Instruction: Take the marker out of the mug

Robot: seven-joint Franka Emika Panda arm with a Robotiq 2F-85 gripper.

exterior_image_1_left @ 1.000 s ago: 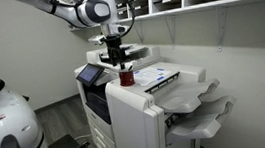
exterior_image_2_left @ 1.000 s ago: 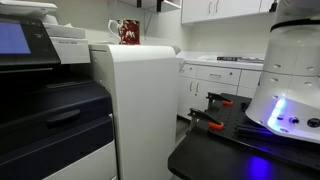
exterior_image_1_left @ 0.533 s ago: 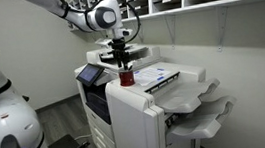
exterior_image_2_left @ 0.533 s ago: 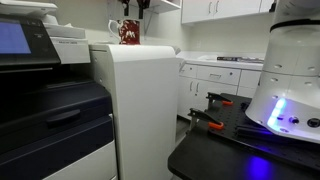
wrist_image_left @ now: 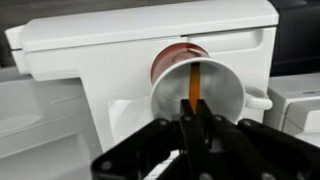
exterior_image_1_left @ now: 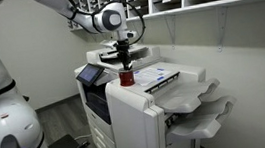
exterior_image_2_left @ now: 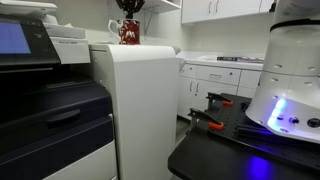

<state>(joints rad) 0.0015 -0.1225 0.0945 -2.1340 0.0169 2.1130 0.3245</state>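
Marker (wrist_image_left: 192,85): slim straight stick, orange-tinged along the shaft. I see it only in the wrist view, standing in the mug with its upper end running up between my fingertips.
Gripper (wrist_image_left: 195,122) (exterior_image_1_left: 124,59): black, hard-edged fingers drawn together on the marker's upper end, with no gap I can make out. In both exterior views it hangs straight down over the mug (exterior_image_2_left: 130,6).
Mug (wrist_image_left: 222,95): directly under the fingertips. It is a small cylinder with a dark red glossy outer wall, a smooth pale inside and a round mouth. A pale handle sticks out to one side in an exterior view (exterior_image_2_left: 129,34). In the other exterior frame it reads as a small red spot just below the fingers (exterior_image_1_left: 127,79).
Printer (wrist_image_left: 120,40): below the gripper, carrying the mug on its flat top. I log it as matte white plastic, boxy, with rounded edges. Both exterior views show the big body (exterior_image_1_left: 127,115) (exterior_image_2_left: 130,90).
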